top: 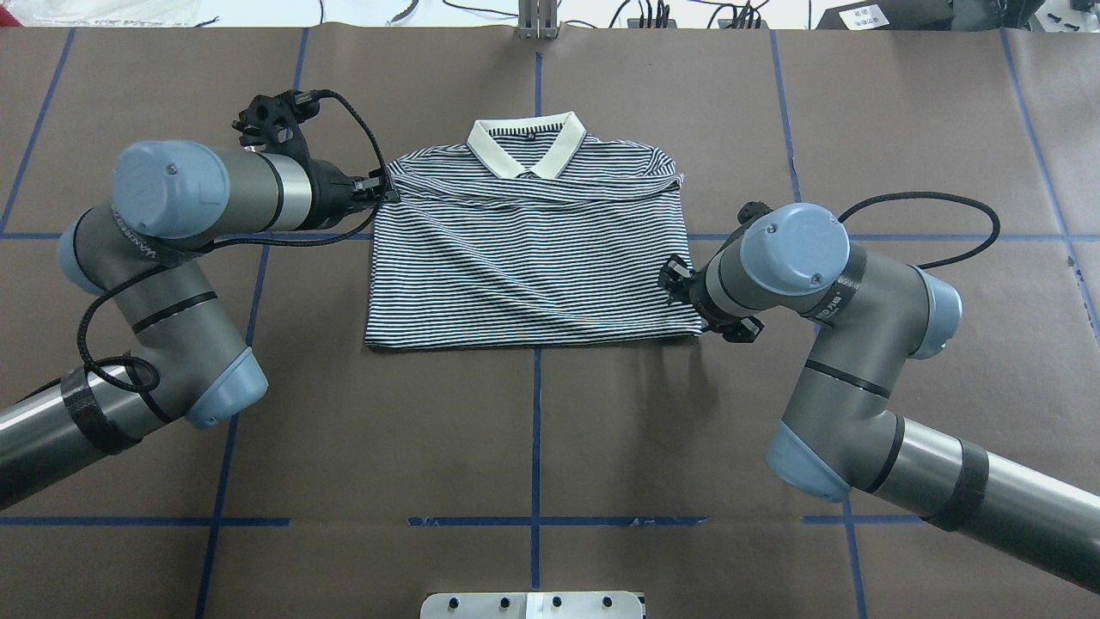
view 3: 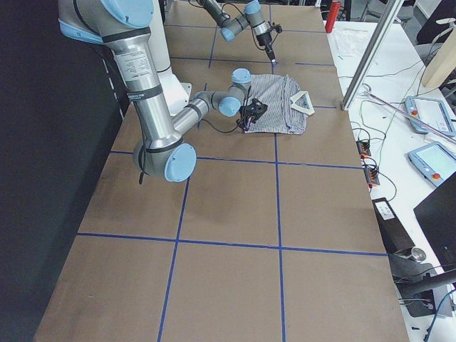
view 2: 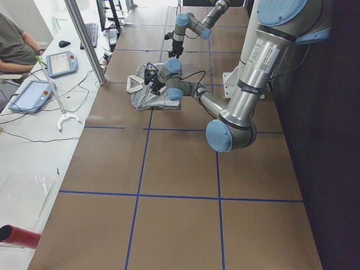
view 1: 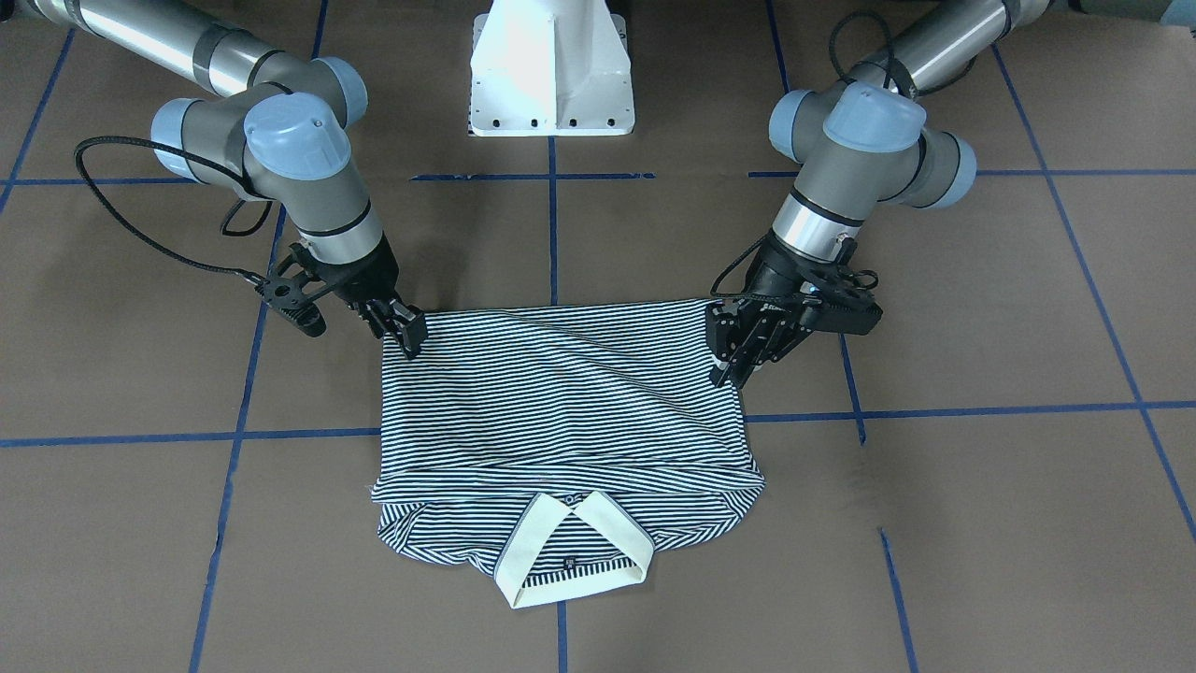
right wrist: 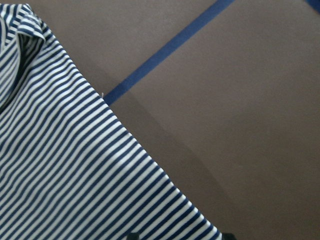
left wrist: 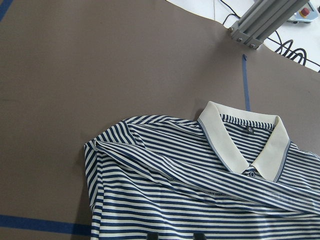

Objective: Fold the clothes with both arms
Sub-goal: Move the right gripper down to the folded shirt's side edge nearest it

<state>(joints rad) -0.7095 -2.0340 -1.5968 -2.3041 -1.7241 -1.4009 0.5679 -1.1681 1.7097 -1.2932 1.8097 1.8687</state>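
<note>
Overhead: left black two-finger gripper (top: 381,191), slightly parted, sits at the 10 o'clock shoulder of the flat navy-and-white striped polo shirt (top: 533,266) — cloth runs toward 3 o'clock. Right black gripper (view 1: 408,335), spread wide, sits at the 4 o'clock near corner.

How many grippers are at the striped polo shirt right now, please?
2. The left gripper hangs over the edge of the striped polo shirt on the robot's left; the right gripper is low at the shirt's corner nearest the robot, on its right. Neither is hidden.
</note>
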